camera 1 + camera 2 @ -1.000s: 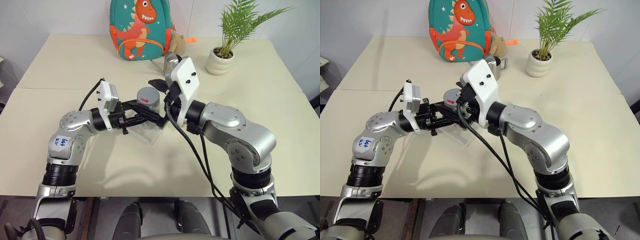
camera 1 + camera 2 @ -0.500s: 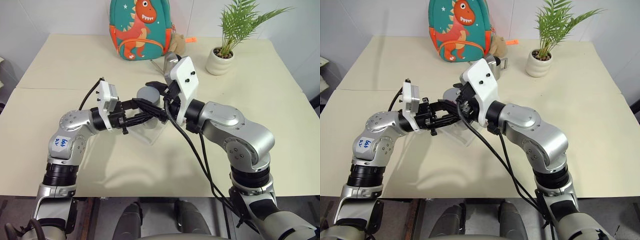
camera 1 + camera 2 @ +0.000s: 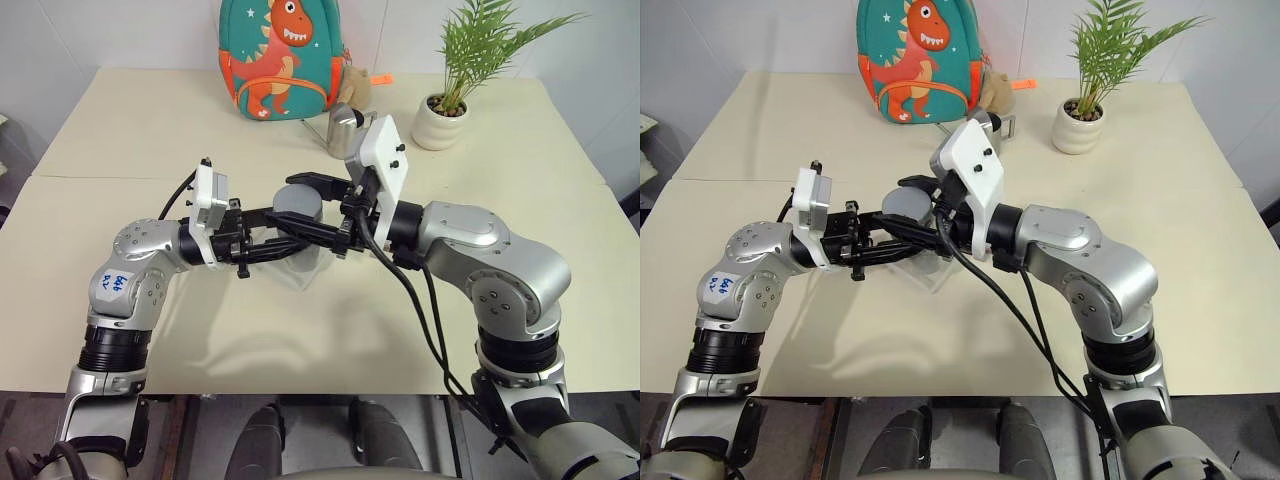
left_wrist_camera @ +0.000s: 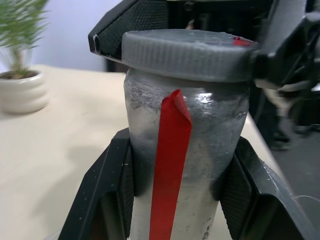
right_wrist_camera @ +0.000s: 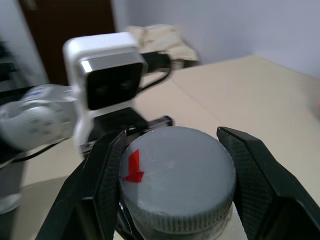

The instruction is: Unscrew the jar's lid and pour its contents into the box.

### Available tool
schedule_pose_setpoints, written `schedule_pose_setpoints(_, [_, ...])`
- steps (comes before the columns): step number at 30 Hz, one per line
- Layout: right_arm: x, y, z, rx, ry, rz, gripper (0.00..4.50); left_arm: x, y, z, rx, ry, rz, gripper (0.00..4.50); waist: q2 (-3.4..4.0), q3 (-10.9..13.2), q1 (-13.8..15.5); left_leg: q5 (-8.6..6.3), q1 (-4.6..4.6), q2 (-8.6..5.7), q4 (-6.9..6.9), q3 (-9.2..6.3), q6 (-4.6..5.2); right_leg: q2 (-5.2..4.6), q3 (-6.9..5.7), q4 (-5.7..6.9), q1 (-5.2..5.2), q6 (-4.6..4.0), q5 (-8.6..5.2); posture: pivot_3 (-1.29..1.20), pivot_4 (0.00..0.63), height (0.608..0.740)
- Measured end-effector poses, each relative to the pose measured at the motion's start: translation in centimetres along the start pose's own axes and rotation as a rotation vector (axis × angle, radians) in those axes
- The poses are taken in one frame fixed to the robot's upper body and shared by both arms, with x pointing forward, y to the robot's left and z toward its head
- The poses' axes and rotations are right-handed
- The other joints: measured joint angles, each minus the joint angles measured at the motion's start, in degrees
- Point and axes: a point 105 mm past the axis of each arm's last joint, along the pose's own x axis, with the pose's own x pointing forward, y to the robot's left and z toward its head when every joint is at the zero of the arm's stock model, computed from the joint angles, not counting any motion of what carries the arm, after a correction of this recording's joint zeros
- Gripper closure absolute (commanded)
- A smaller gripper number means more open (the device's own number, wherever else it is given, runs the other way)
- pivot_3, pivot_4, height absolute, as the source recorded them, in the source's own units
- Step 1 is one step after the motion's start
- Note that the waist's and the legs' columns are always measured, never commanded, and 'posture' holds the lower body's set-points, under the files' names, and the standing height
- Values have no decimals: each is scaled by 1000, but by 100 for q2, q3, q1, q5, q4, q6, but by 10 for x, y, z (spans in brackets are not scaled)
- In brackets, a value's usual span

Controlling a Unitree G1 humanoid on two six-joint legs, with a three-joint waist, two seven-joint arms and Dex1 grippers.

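- Left pincer (image 4: 175, 200) is clamped on the jar (image 4: 182, 165) body, fingers on both sides below the cap. We have it held upright above the surface (image 3: 150, 130), mid-scene between the two arms.
- Right pincer (image 5: 175, 170) is clenched across the lid (image 5: 177, 170), one finger on each side of the rim. The lid's red mark faces up.
- Lid sits flush on the jar with no gap visible at the thread line, so we judge the unscrew step is not finished; how many turns are in, we cannot tell.
- Contents are not visible; the jar wall is silvery and gives nothing away.
- The box (image 3: 300, 268) lies on the surface right under the held jar, partly hidden by the pincers; we can make out its clear near edge only. Nothing seen in it, so the pour is not yet done.
- Left to do, as we read it: finish turning the lid off, lift it clear, tip the jar over the box.
- Room: both wrists cross close together over the box, so the twist has little slack before the arms crowd each other.
- Behind the jar stands a steel watering can (image 3: 347, 128), near the right pincer's white housing; watch it when the lid comes away backward.
- Backpack (image 3: 283, 60) and potted plant (image 3: 445, 115) sit well apart at the far edge of the surface.
- Near side and both flanks of the surface are open; plenty of room to set the lid down there.
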Motion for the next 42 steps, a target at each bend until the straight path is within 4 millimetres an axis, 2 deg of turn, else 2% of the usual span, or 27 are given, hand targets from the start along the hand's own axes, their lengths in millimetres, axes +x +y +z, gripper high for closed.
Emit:
schedule_pose_setpoints(8, [-11,15,0,-10,9,222,1940,2,-15,-1,-11,22,-194,2651,0,0,0,0,0,0,1,0,0,2,-1,-1,0,0,0,0,150,740])
schedule_pose_setpoints(18, [-12,19,0,-26,4,276,1940,2,-19,1,2,32,-244,2651,0,0,4,0,-1,0,0,0,0,0,-1,-3,0,1,-1,0,150,740])
schedule_pose_setpoints(24, [-10,23,-2,-35,17,300,24,0,-18,1,-10,50,-232,2651,0,0,-2,0,0,1,0,-1,0,1,-1,-1,0,1,-1,0,150,740])
schedule_pose_setpoints(33, [-6,21,0,-59,5,304,24,-4,-16,4,-1,68,-213,2651,0,1,2,0,-1,1,0,-1,0,0,-1,-2,0,0,-1,0,150,740])
schedule_pose_setpoints(42, [-2,20,11,-97,-12,307,24,-7,-14,3,26,102,-193,2651,1,1,5,0,-1,0,0,-1,0,0,-2,-3,0,0,-1,0,150,740])
